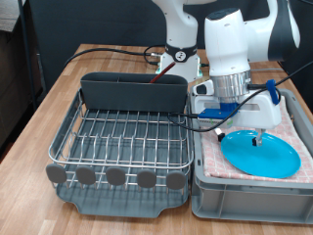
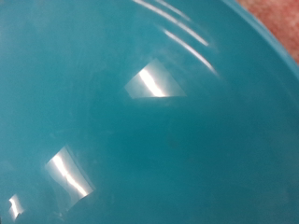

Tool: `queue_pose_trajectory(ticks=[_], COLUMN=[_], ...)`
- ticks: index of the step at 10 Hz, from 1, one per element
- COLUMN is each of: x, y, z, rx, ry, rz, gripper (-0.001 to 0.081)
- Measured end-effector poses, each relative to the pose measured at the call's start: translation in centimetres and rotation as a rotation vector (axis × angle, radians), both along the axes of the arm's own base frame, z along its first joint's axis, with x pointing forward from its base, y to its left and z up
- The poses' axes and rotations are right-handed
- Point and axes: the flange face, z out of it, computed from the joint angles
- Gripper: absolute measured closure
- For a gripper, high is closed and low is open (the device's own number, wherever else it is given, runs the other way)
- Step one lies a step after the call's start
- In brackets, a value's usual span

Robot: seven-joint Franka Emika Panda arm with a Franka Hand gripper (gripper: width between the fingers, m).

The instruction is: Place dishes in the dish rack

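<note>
In your exterior view, the rack (image 1: 122,147) sits at the left: 1 silver wire grid in a dark tray, with round grey tabs (image 1: 115,176) along the front and a tall grey compartment (image 1: 134,93) at the back. No dish shows on the grid. Just beside it on the right is the grey bin (image 1: 249,191) lined with pink checked cloth (image 1: 293,127). The plate (image 1: 259,154) lies flat on that cloth, inside the bin. The arm (image 1: 235,49) comes down from the top, and the gripper (image 1: 257,139) is right at the plate's upper surface, near its left rim. You can tell from here that the fingers are spread, and that they clasp nothing. Black cables (image 1: 108,51) trail across the wooden table (image 1: 49,93) behind the rack.

In your wrist view, the plate (image 2: 140,121) fills almost the whole picture, a glossy teal-blue surface with several bright reflections. A sliver of the pink cloth (image 2: 280,11) shows in 1 corner past the plate's rim. No fingers show here, so this view does not settle the gripper's state.
</note>
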Motion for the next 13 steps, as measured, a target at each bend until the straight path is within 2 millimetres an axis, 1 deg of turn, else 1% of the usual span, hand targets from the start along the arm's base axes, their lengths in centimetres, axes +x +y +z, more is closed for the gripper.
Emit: queue_pose_trajectory(ticks=[3,4,5,6,7,8,9,10,12,13], x=[0.05,0.02,-0.02,-0.06,-0.11,-0.15,-0.2,-0.25,-0.03,0.28], y=[-0.14,-0.08,0.02,0.1,0.18,0.3,0.44,0.56,0.39,0.2], z=[0.02,-0.02,-0.07,-0.12,-0.16,-0.19,-0.22,-0.24,0.07,0.68], rx=[-0.001,0.001,0.003,0.005,0.007,0.008,0.009,0.01,-0.002,-0.024], ry=[-0.001,0.002,0.006,0.01,0.014,0.016,0.017,0.019,0.024,0.033], rz=[-0.006,-0.005,-0.002,0.001,0.003,0.006,0.01,0.013,0.029,0.038], gripper=[0.0015,0.0199,0.0366,0.0366,0.0526,0.0526,0.0688,0.0769,0.0769,0.0769])
